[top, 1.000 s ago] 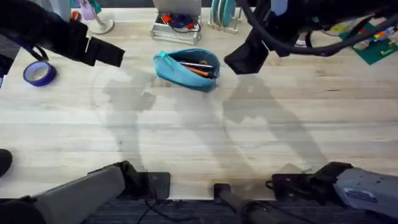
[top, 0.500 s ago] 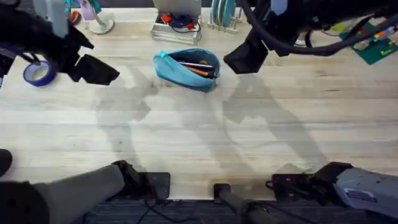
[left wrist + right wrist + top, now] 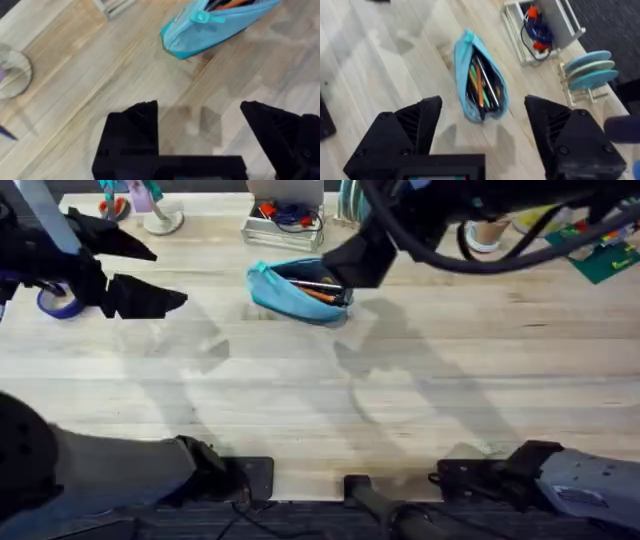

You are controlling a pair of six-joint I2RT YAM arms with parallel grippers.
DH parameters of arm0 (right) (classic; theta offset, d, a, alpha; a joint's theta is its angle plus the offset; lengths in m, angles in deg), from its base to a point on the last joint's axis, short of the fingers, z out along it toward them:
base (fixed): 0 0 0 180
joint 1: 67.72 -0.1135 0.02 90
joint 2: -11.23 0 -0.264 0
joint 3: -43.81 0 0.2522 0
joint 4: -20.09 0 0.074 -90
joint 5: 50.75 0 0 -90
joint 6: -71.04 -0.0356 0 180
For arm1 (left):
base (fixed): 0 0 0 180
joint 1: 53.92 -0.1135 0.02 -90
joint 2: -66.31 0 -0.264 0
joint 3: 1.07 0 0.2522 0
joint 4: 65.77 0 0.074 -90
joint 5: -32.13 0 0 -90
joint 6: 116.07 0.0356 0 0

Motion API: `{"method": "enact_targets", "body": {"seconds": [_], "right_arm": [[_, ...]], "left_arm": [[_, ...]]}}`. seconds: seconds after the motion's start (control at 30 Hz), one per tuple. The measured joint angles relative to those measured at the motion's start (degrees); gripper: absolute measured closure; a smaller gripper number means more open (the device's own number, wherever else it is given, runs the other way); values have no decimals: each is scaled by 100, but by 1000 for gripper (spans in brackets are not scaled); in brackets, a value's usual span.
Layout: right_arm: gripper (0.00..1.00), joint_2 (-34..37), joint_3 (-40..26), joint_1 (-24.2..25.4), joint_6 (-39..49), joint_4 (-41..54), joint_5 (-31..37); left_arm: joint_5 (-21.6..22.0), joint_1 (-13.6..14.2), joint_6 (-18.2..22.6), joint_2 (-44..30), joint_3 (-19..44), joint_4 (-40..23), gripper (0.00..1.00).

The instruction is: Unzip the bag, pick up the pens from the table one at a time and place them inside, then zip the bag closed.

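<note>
The turquoise bag point(image 3: 290, 288) lies unzipped at the back middle of the table point(image 3: 320, 380). An orange pen point(image 3: 318, 295) and a silver pen point(image 3: 314, 283) lie inside it, also seen in the right wrist view as the orange pen point(image 3: 479, 82) and silver pen point(image 3: 490, 89) in the bag point(image 3: 464, 55). My right gripper point(image 3: 352, 262) hovers open over the bag's right end, nothing between its fingers point(image 3: 422, 117). My left gripper point(image 3: 168, 277) hangs open well to the left of the bag; the left wrist view shows the bag point(image 3: 200, 35) beyond its fingers point(image 3: 142, 117).
A purple tape roll point(image 3: 60, 300) lies at the far left under the left arm. A wire basket point(image 3: 285, 220), a rack of blue plates point(image 3: 358, 200) and a white lamp base point(image 3: 162, 222) line the back edge. Green items point(image 3: 605, 262) sit at back right.
My right gripper has moved left, from beside the bag to over its right end. My left gripper has turned almost in place, its fingers still spread wide.
</note>
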Motion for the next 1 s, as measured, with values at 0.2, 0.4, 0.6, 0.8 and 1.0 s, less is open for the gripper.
{"method": "enact_targets", "body": {"seconds": [0.2,0.4,0.6,0.8,1.0], "right_arm": [[3,284,0,-219,-563,-496,2],[4,652,0,-409,-722,-863,2],[4,1018,0,-433,-780,-1058,2],[5,1522,-180,-502,-806,-1037,48],[5,2135,-866,-714,-810,-839,421]], "left_arm": [[-261,-25,199,-415,0,9,7],[-309,-25,255,-622,0,21,7],[-352,-25,269,-624,0,20,7],[-369,-25,282,-622,0,19,7],[-369,-25,296,-624,0,21,7]]}}
